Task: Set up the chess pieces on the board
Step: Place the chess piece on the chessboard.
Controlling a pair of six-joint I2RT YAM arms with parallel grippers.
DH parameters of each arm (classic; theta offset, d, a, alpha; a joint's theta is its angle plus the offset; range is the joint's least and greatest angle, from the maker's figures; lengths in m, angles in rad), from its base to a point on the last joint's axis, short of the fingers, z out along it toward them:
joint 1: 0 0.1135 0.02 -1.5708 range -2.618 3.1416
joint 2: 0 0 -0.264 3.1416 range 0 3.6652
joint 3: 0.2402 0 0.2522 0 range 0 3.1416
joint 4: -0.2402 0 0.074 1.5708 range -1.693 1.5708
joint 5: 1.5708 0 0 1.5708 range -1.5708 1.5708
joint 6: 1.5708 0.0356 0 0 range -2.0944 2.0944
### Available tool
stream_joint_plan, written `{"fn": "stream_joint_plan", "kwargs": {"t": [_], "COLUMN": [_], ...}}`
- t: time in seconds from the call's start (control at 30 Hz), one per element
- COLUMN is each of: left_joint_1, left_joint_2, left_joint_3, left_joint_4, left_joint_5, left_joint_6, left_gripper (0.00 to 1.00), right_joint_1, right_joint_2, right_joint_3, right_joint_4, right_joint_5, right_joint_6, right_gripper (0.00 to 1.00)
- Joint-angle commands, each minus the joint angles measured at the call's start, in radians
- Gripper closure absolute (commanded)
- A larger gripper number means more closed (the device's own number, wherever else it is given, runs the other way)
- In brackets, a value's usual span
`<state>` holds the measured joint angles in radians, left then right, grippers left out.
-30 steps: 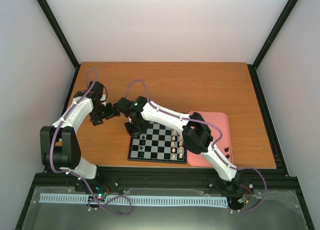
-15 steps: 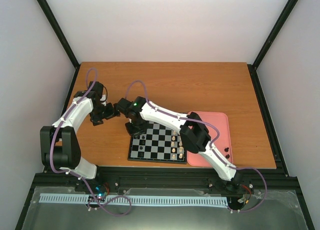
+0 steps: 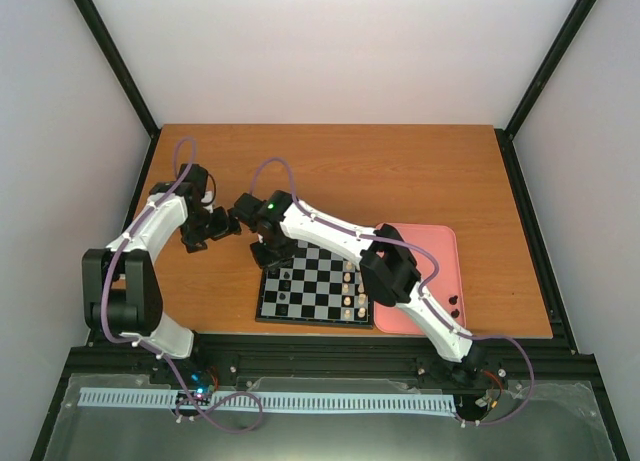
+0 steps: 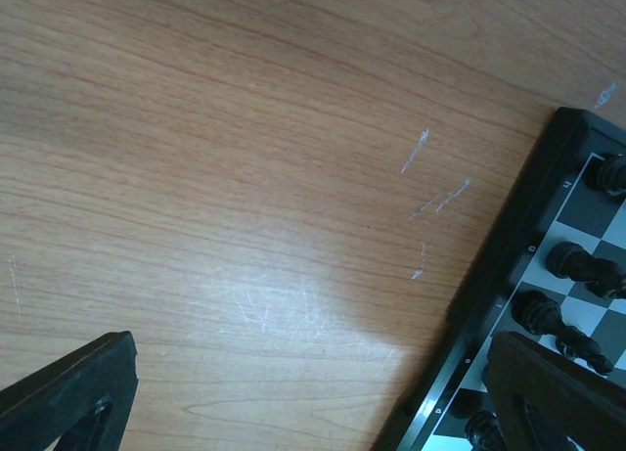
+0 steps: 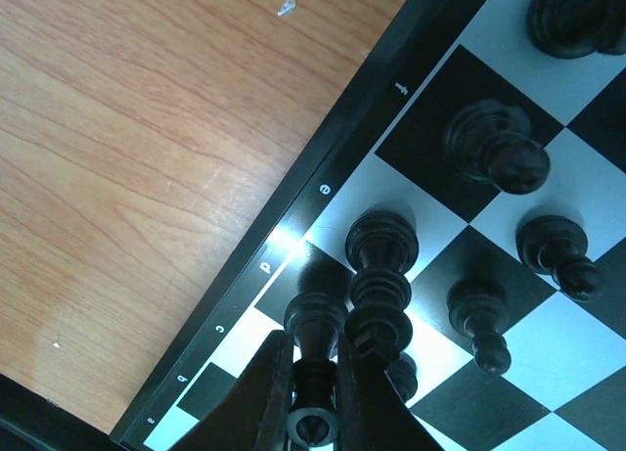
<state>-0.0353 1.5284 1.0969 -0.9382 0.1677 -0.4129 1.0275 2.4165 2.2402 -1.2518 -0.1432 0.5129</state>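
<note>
My right gripper (image 5: pixel 315 404) is shut on a black chess piece (image 5: pixel 315 326) whose base rests on the dark d square at the rim of the board (image 5: pixel 323 192). A taller black piece (image 5: pixel 381 275) stands right beside it, touching or almost touching. More black pieces (image 5: pixel 494 148) stand on nearby squares. From above, the right gripper (image 3: pixel 272 255) is over the far left corner of the board (image 3: pixel 310 322). My left gripper (image 3: pixel 205 226) is open over bare table left of the board, its fingers (image 4: pixel 68 397) wide apart and holding nothing.
Cream-white pieces (image 3: pixel 350 286) stand in two columns on the board's right side. A pink tray (image 3: pixel 440 261) lies against the board's right edge, with a few dark pieces (image 3: pixel 455 306) near its front right. The left wrist view shows the board's rim (image 4: pixel 509 246) and scratched wooden table (image 4: pixel 245 206).
Hardly anything: the right arm has shifted very slightly over the board's far left corner, still shut on the piece. The left arm has not moved.
</note>
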Motion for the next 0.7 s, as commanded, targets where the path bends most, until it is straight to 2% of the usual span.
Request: {"fn": "stream_joint_plan", "kwargs": {"t": [0.0, 0.2, 0.5, 0.67], "left_joint_1": [-0.005, -0.006, -0.006, -0.006], "left_joint_2": [0.015, 0.017, 0.022, 0.018], "left_joint_3": [0.029, 0.042, 0.046, 0.047], "left_joint_4": [0.009, 0.004, 0.003, 0.002], "left_joint_5": [0.005, 0.007, 0.008, 0.006], "left_joint_6": [0.0, -0.001, 0.0, 0.0], "left_gripper": [0.0, 0.0, 0.0, 0.0], "right_joint_1": [-0.008, -0.009, -0.007, -0.007], "right_joint_2": [0.03, 0.036, 0.02, 0.001], "right_joint_3": [0.035, 0.036, 0.038, 0.031], "right_joint_4": [-0.028, -0.026, -0.007, 0.009], "right_joint_5": [0.003, -0.007, -0.027, -0.047], "right_joint_6": [-0.018, -0.027, -0.048, -0.058], "right_gripper": [0.92, 0.88, 0.68, 0.66]}}
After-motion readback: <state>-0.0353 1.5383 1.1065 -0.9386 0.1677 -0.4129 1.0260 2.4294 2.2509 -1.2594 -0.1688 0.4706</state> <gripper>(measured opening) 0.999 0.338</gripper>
